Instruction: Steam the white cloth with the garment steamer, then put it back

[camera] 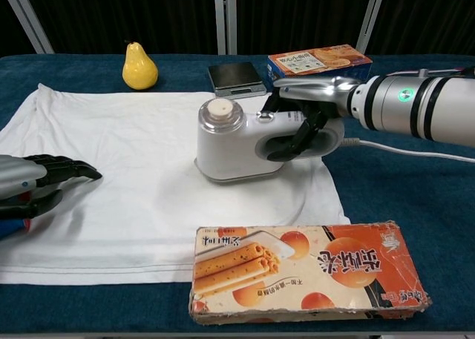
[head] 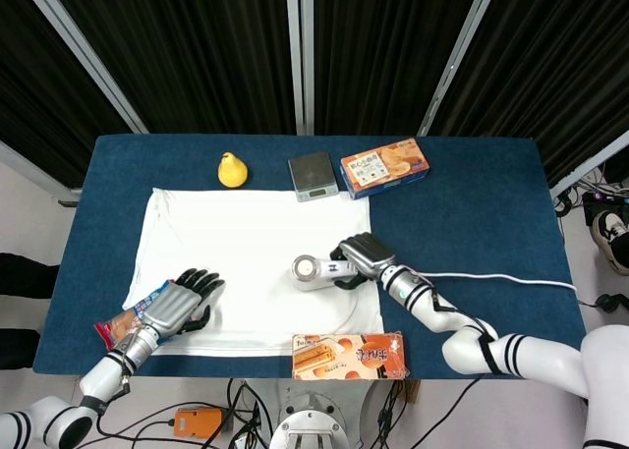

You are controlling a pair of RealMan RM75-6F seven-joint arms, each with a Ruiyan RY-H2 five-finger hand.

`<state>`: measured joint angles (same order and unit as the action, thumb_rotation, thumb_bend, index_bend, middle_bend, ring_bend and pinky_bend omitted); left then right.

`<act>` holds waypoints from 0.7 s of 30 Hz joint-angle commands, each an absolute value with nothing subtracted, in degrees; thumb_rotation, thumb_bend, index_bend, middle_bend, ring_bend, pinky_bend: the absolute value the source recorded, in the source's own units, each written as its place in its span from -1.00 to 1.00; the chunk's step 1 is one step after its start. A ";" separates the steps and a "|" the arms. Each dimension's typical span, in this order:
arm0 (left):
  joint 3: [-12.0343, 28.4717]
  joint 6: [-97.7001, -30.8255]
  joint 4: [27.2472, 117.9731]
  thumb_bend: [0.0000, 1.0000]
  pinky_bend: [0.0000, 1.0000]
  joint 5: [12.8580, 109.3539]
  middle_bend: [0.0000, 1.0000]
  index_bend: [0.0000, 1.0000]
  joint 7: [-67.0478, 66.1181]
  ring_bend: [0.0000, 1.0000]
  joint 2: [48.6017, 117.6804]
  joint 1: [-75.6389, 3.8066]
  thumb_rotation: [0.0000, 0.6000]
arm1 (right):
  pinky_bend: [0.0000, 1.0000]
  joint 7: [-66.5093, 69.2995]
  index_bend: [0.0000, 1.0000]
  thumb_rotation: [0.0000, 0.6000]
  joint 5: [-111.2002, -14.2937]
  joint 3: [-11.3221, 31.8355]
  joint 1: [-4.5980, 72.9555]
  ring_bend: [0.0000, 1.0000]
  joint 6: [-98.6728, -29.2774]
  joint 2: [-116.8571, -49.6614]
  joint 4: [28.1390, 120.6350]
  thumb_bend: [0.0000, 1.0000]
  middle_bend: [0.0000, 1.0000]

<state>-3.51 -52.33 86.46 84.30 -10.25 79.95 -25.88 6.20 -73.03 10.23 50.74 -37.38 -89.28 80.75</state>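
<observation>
The snack box (camera: 308, 271) at the lower middle of the chest view carries large black Chinese characters on its orange right half, too stylised to read with certainty. The biscuit box (camera: 319, 60) at the upper right of that view bears a printed label, too small to read.

A white cloth (head: 251, 267) lies flat across the frame's centre-left; a white steamer (camera: 241, 140) stands on its right part.
</observation>
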 commanded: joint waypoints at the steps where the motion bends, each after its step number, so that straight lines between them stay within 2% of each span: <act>1: -3.61 -52.33 86.46 0.08 -1.00 84.25 -0.92 -0.87 -10.36 -1.00 80.02 -26.00 -1.00 | 0.30 4.83 1.00 1.00 -72.59 9.85 51.92 0.77 -36.03 -90.28 79.93 0.25 0.81; 9: -4.05 -52.55 86.48 0.08 -1.00 84.04 -0.92 -0.87 -10.76 -1.00 80.26 -26.35 -1.00 | 0.30 -0.26 1.00 1.00 -68.59 9.86 53.06 0.77 -36.13 -91.49 77.92 0.25 0.81; 21: -4.74 -53.06 86.31 0.08 -1.00 84.13 -0.92 -0.88 -10.49 -1.00 80.09 -26.58 -1.00 | 0.30 -1.80 1.00 1.00 -64.06 9.20 50.60 0.77 -38.21 -89.05 74.60 0.25 0.81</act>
<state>-4.72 -53.04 86.33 84.12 -10.52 80.09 -26.58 -1.92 -64.44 9.30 50.96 -38.01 -89.37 75.04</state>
